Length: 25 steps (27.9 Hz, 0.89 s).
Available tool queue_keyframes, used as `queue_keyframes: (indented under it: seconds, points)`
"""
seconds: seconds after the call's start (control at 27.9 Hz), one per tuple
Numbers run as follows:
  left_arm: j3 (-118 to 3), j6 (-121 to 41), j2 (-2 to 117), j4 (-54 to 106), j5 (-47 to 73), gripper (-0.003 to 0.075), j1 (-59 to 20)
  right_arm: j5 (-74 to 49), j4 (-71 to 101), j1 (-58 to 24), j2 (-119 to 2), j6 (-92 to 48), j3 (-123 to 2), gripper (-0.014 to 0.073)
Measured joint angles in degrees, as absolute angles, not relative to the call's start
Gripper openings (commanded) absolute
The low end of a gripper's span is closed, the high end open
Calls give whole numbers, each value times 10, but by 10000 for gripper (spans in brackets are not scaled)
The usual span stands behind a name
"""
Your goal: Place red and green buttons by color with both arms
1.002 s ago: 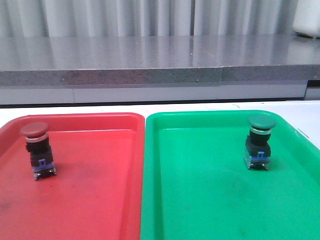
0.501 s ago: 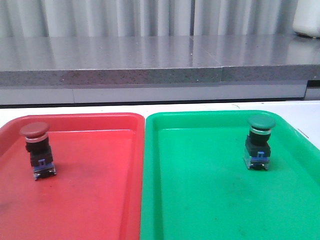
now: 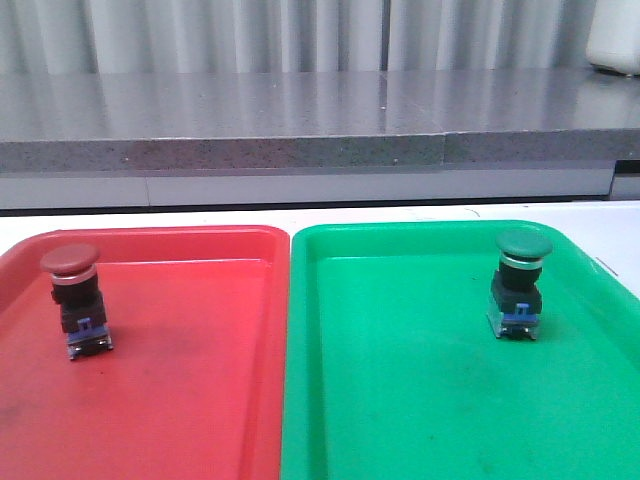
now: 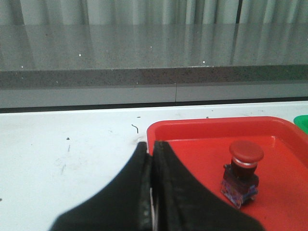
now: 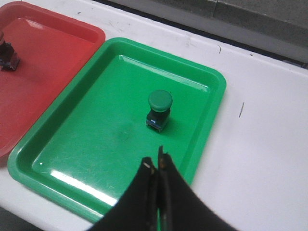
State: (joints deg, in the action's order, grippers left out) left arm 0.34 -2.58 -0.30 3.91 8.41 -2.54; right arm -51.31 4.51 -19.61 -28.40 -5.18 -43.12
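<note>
Nothing has moved since a second ago: one red-capped mushroom push-button stands upright in the single red plastic tray, one green-capped push-button in the single green plastic tray. Both trays lie touching on a white table below a grey stone ledge. The left gripper and right gripper have fingers pressed together, holding nothing.

red tray, green tray cut off at front view's bottom edge.

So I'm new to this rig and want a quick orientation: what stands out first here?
Two bright trays side by side: the red tray on the left holds the red button upright, the green tray on the right holds the green button upright. Both grippers, left and right, are shut, holding nothing.
</note>
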Motion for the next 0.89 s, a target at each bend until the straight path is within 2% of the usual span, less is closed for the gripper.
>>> queue_keyframes:
  seconds: [0.47,0.89]
  points:
    - [2,-26,-3,51,0,-20,-15,-514,45,-196,-284,-52,-431,-108]
    - [2,-25,-3,51,-7,-20,-15,-514,45,-196,-284,-52,-431,-108]
